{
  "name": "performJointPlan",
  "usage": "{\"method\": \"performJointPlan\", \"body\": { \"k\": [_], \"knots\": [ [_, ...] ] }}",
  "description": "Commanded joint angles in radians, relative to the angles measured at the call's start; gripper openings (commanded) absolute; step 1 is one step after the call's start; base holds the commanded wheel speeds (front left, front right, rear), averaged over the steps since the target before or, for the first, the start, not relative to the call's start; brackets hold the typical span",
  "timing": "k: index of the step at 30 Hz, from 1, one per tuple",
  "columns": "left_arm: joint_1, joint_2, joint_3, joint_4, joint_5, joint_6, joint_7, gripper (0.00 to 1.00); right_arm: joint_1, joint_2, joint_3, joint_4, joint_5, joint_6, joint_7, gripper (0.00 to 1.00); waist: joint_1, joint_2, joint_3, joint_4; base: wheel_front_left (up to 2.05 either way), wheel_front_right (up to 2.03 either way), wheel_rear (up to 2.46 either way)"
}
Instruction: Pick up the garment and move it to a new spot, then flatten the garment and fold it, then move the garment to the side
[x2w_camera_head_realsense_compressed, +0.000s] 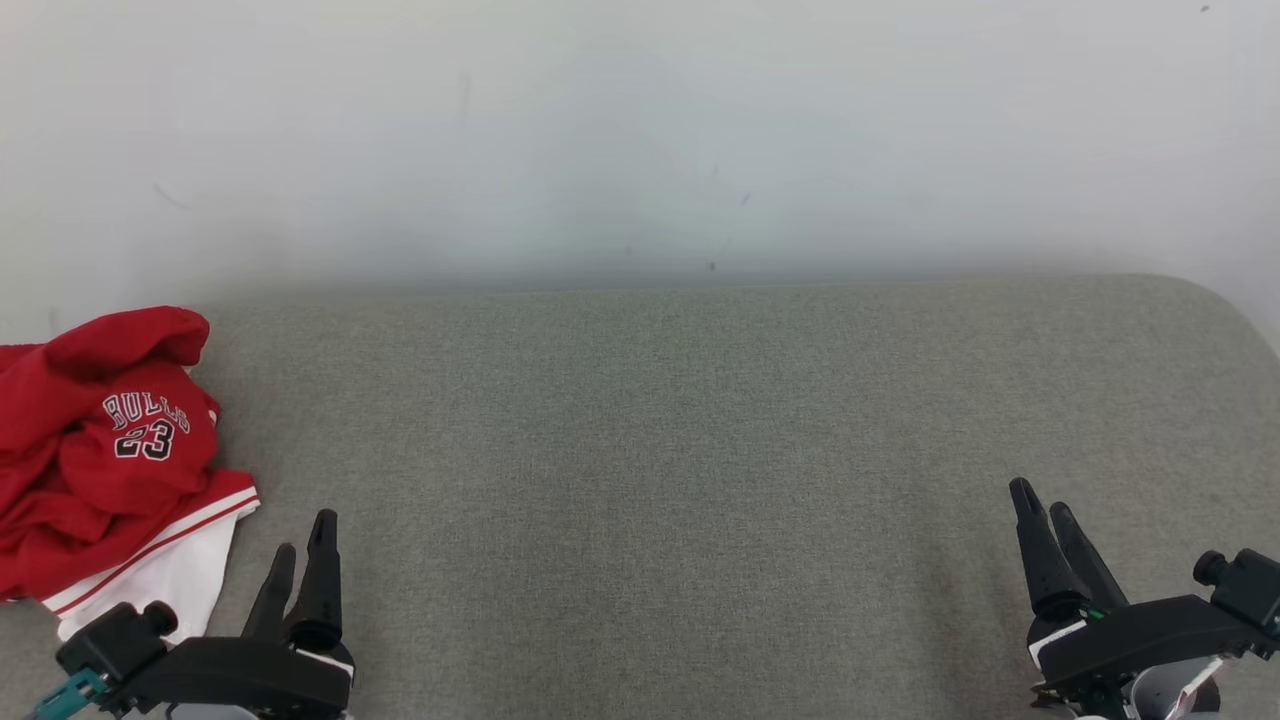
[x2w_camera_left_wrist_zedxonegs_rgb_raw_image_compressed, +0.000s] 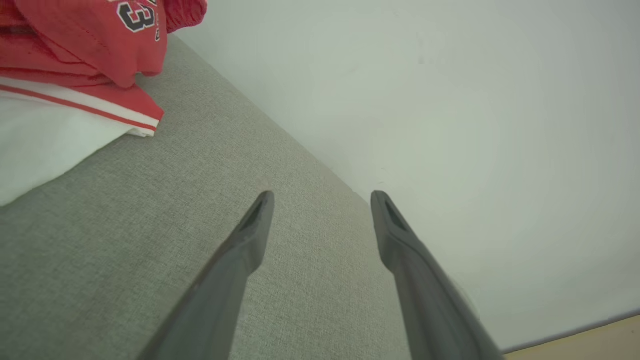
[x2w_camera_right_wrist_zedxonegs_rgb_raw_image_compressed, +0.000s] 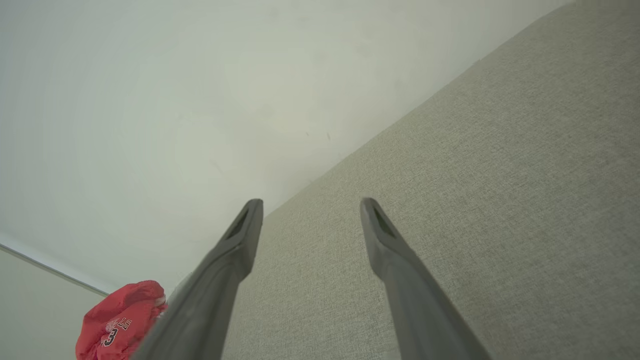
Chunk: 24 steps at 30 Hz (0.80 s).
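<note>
**Red jersey sits at the far left, next to the left arm**

The red Bulls jersey (x2w_camera_head_realsense_compressed: 110, 450) lies in a crumpled heap at the left edge of the grey tabletop (x2w_camera_head_realsense_compressed: 700, 450). A white part pokes out at its near side. The heap is just to the left of the left gripper (x2w_camera_head_realsense_compressed: 305, 540) and a little ahead of it, not touching. The right gripper (x2w_camera_head_realsense_compressed: 1040, 502) is well apart, over on the other side. So the left arm is nearer and should probably reach first. Both arms sit low at the near edge, fingers pointing forward. Both sets of jaws are wide apart and hold nothing. The heap has no clear long side.
</note>
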Motion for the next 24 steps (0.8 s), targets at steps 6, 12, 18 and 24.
{"method": "performJointPlan", "body": {
  "k": [6,12,18,24],
  "knots": [
    [0.002,0.04,-0.036,-0.028,0.093,0.041,-0.013,1.0,0.01,-0.01,-0.01,-0.043,-0.135,0.0,0.018,1.0,0.0,0.0,-0.003,0.002,0.0,0.0,0.0],
    [0.01,0.063,-0.06,-0.043,0.142,0.06,-0.017,1.0,0.026,-0.01,-0.015,-0.065,-0.218,0.0,0.036,1.0,0.0,0.0,-0.006,0.004,0.0,0.0,0.0],
    [0.017,0.086,-0.078,-0.052,0.188,0.086,-0.016,1.0,0.036,-0.011,-0.02,-0.078,-0.282,0.0,0.05,1.0,0.0,0.0,-0.008,0.005,0.0,0.0,0.0],
    [0.016,0.109,-0.101,-0.066,0.235,0.109,-0.013,1.0,0.043,-0.011,-0.027,-0.093,-0.349,0.0,0.061,1.0,0.0,0.0,-0.009,0.007,0.0,0.0,0.0]
  ]
}}
